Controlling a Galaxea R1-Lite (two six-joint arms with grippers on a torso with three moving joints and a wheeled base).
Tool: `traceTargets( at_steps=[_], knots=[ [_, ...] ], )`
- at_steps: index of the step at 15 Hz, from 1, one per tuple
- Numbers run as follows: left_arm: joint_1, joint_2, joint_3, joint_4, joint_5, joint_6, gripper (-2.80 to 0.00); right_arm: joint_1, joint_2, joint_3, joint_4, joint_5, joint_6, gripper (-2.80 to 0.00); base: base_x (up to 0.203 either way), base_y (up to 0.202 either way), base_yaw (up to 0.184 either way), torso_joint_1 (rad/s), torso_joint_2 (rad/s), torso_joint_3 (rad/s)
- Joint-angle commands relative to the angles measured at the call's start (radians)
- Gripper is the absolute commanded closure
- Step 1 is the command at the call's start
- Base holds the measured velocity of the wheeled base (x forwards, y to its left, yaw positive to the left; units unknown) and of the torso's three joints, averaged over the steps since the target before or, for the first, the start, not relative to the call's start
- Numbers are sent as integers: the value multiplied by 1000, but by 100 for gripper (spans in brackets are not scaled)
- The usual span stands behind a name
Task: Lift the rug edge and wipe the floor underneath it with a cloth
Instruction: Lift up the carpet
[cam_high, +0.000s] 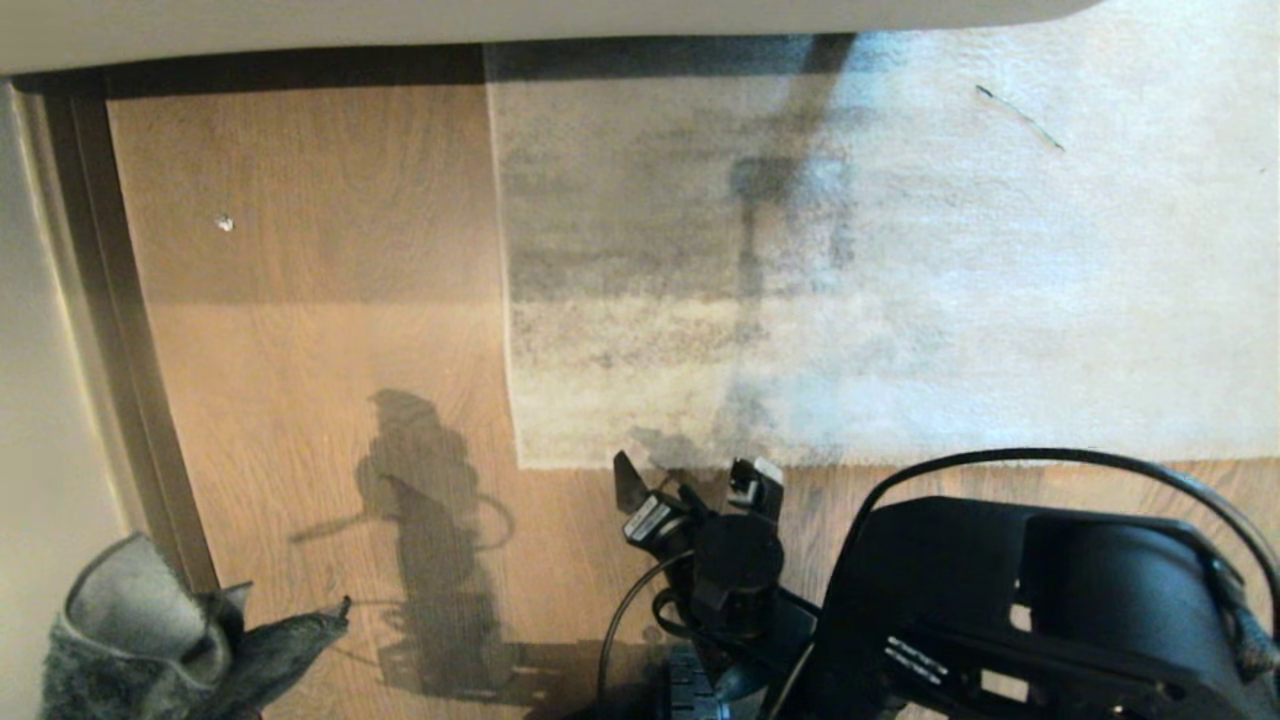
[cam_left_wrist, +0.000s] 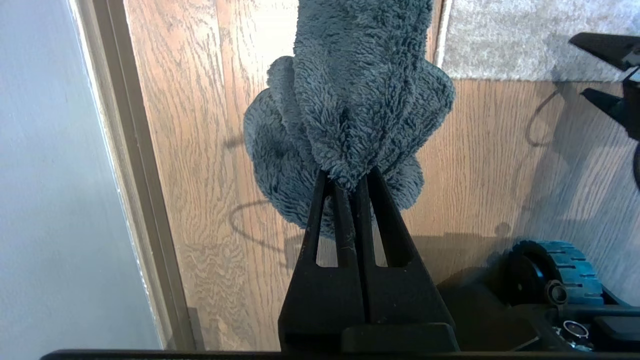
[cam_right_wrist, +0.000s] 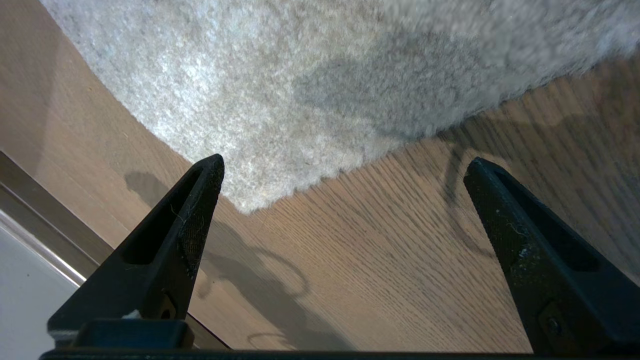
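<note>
Left end effector (cam_left_wrist: 350, 182): black fingers pinched together on the small dark grey fluffy microfibre cloth (cam_left_wrist: 350, 100), held above the floor near the skirting board.
Right end effector (cam_high: 690, 478): black fingers spread wide, holding nothing, above bare planks just short of the rug's near edge.
Floor (cam_high: 300, 300): light brown wood-grain planks, slightly glossy.
Rug edge (cam_right_wrist: 250, 207): square corner of the grey-beige short-pile rug, lying flat.
Room: pale skirting board (cam_high: 110, 330) along the floor's left side.
</note>
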Motion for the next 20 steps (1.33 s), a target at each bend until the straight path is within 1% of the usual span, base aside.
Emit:
traceTargets(
  at_steps=[1, 8, 13, 17, 20],
  knots=[
    [0, 0, 0, 0, 0, -1, 0, -1, 30, -20, -43, -4, 4, -280, 0, 0, 0, 0, 0, 0],
    [0, 0, 0, 0, 0, -1, 0, -9, 105, -142, -43, -9, -2, -280, 0, 0, 0, 0, 0, 0],
    [0, 0, 0, -1, 0, -1, 0, -52, 119, -228, -43, -9, -49, -280, 0, 0, 0, 0, 0, 0],
    [0, 0, 0, 0, 0, -1, 0, -62, 114, -243, -43, -9, -64, -280, 0, 0, 0, 0, 0, 0],
    [0, 0, 0, 0, 0, -1, 0, -60, 67, -243, -43, -8, -69, -280, 0, 0, 0, 0, 0, 0]
  ],
)
